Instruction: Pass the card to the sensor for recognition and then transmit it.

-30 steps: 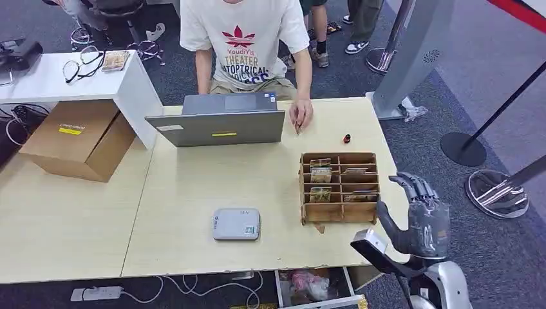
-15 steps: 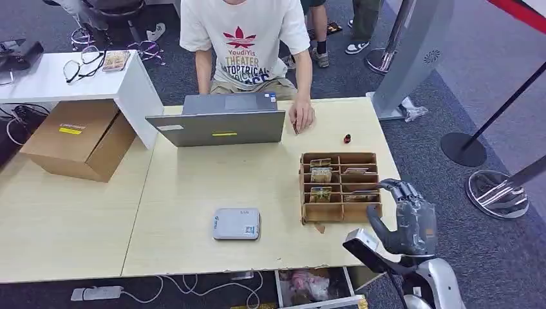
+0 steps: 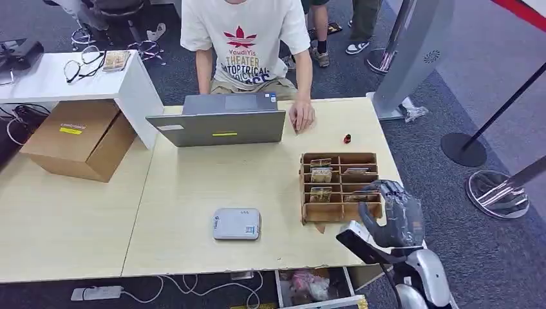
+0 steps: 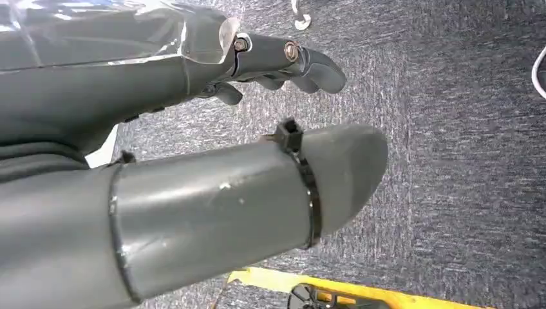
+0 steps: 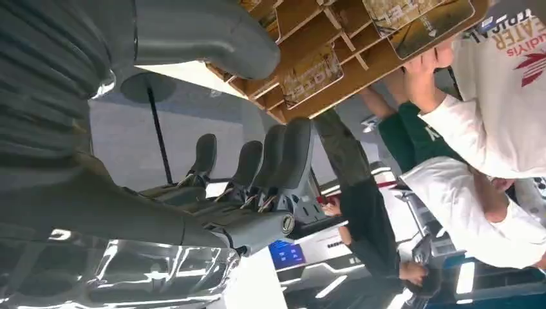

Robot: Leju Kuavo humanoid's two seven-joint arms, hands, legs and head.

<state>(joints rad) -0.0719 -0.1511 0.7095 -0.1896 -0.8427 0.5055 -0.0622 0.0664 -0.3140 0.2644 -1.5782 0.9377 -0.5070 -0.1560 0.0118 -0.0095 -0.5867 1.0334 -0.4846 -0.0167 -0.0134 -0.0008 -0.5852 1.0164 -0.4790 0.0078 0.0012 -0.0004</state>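
Right hand (image 3: 394, 215) sits at the table's (image 3: 193, 187) right edge, just beside the right side of the wooden card rack (image 3: 339, 187), near the rack's front right corner. Fingers apart and curved over toward the rack, nothing in them, not touching any card as far as the head view shows. Cards (image 3: 320, 174) stand in the rack's compartments, mostly in the left column and the middle rows; the nearest ones to the hand are in the right column, just inside the rack wall from the fingertips. The right wrist view shows the rack (image 5: 335, 51) close above the thumb, with cards (image 5: 313, 74) in their slots and a gap between thumb and wood. Left hand (image 4: 212, 116) hangs over grey carpet, fingers loosely apart, holding nothing. Grey sensor box (image 3: 237, 223) lies flat near the table's front edge, left of the rack and well apart from the right hand. Open laptop (image 3: 222, 121) at the table's far edge, a person (image 3: 243, 45) sitting behind it with one hand (image 3: 301, 116) resting on the table beside it. Small red-and-black object (image 3: 347, 138) near the far right corner, behind the rack.
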